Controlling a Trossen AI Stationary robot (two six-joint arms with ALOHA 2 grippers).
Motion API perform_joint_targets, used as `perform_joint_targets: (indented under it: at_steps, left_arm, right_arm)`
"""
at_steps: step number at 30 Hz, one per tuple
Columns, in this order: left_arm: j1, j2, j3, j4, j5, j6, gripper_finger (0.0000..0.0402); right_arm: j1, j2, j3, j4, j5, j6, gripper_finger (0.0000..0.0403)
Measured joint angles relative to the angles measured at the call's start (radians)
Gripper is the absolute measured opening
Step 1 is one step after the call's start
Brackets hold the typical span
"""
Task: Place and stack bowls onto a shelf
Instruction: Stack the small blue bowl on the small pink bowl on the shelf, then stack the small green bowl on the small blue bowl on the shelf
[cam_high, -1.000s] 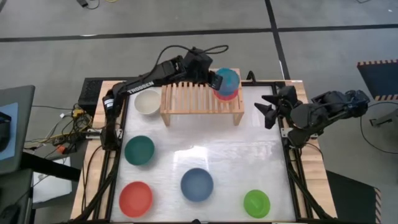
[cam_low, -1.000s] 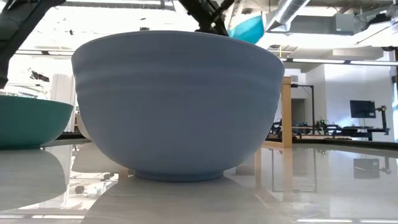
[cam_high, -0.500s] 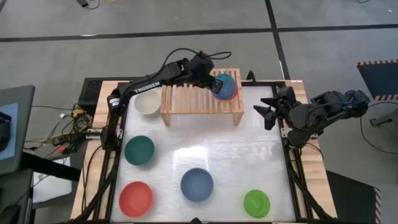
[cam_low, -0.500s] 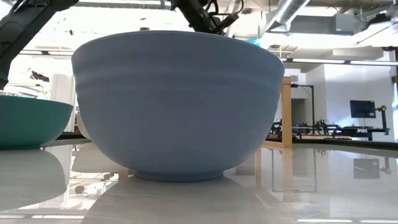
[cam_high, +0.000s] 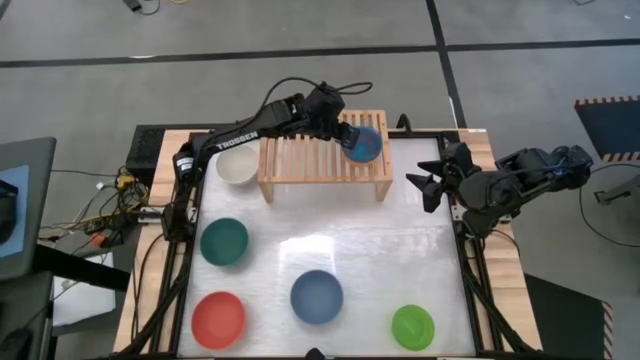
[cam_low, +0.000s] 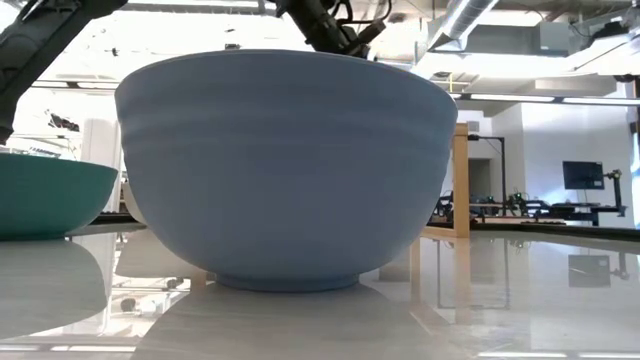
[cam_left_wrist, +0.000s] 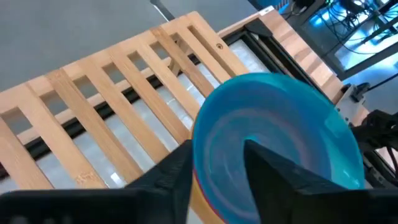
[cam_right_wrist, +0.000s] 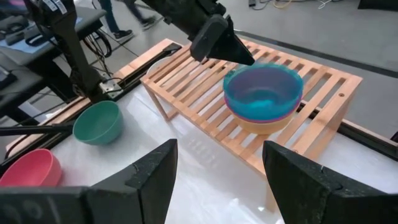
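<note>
The cyan bowl sits level on the right end of the light-wood shelf, nested in a pink bowl that sits in a yellow bowl. My left gripper is at the cyan bowl's rim on its left side. It is open, with one finger inside the bowl and the other outside. My right gripper is open and empty at the table's right edge, level with the shelf. My left gripper stands astride the cyan bowl's rim, slanting down from the table's left. A gap shows between the inner finger and the wall. I cannot tell whether the outer finger touches the wall. The bowl rests on the stack below it.
A white bowl stands left of the shelf. Teal, red, dark blue and green bowls stand on the table nearer the front. The shelf's left and middle slats are bare.
My left gripper has come down with the cyan bowl. The bowl was tilted above the pink bowl and now sits level, nested in the stack on the shelf's right end.
</note>
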Motion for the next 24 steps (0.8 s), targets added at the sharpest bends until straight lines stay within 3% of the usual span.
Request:
perform_joint_targets:
  at_steps: [6,14,17,24]
  left_arm:
    - [-0.008,-0.019,0.002,0.062,0.001,0.068,0.0198]
    - [-0.047,-0.040,0.092,-0.003,-0.051,0.149,0.0213]
    - [-0.091,-0.072,0.103,-0.058,-0.105,0.212,0.0212]
    - [-0.271,-0.112,0.091,-0.283,-0.382,0.281,0.0197]
  right_arm:
    - [0.000,0.000,0.000,-0.017,0.000,0.005,0.0260]
    - [-0.050,0.006,-0.013,-0.056,-0.011,0.012,0.0260]
    - [-0.063,0.006,-0.064,-0.108,-0.125,0.033,0.0260]
    - [-0.009,-0.005,-0.315,-0.073,-0.485,0.086,0.0260]
